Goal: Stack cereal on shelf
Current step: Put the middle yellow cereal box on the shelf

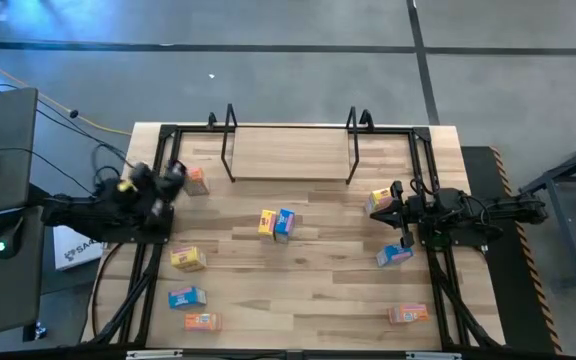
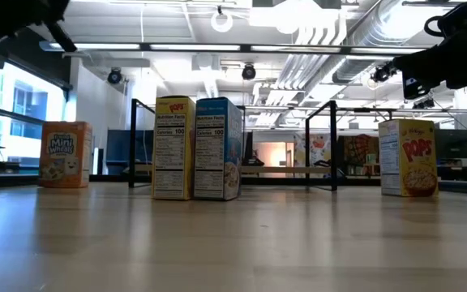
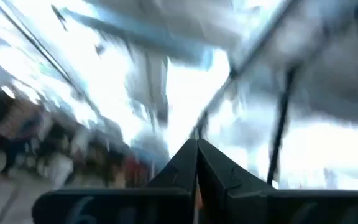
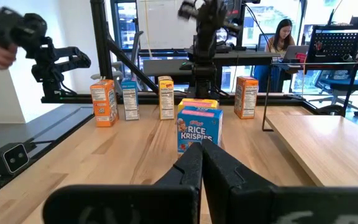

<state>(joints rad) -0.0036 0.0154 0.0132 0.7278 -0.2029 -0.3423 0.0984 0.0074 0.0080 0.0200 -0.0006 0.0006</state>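
closest to the low cam, a yellow pops box (image 2: 173,148) & a blue box (image 2: 217,148) stand upright side by side, touching, nutrition panels facing the lens. from overhead that same pair sits mid-table, yellow (image 1: 267,223) left of blue (image 1: 285,223).

low view also gives an orange mini-wheats box (image 2: 66,154) off to one side & another yellow pops box (image 2: 409,157) on the other; overhead puts these near the left gripper (image 1: 175,177) (orange box (image 1: 196,181) just beside it) and near the right gripper (image 1: 389,211) (yellow box (image 1: 379,200) touching or just beside the fingertips, can't tell which).

the high view shows the rest of the cereal: yellow box (image 1: 187,259), blue box (image 1: 185,297) & orange box (image 1: 201,321) at front left, a blue box (image 1: 394,255) by the right arm, an orange one (image 1: 408,314) front right. shelf (image 1: 290,148) sits at the far edge, board base bare, no box on it.

right wrist cam looks across the table: fingers (image 4: 194,163) pressed together, closed on nothing, a rice krispies box (image 4: 199,129) straight ahead w/ a yellow box (image 4: 197,104) behind it, 4 more boxes lined up farther off, a person (image 4: 281,38) seated in the room.

left wrist cam is motion-blurred, pointing up at ceiling; its fingers (image 3: 185,167) meet, closed, empty.
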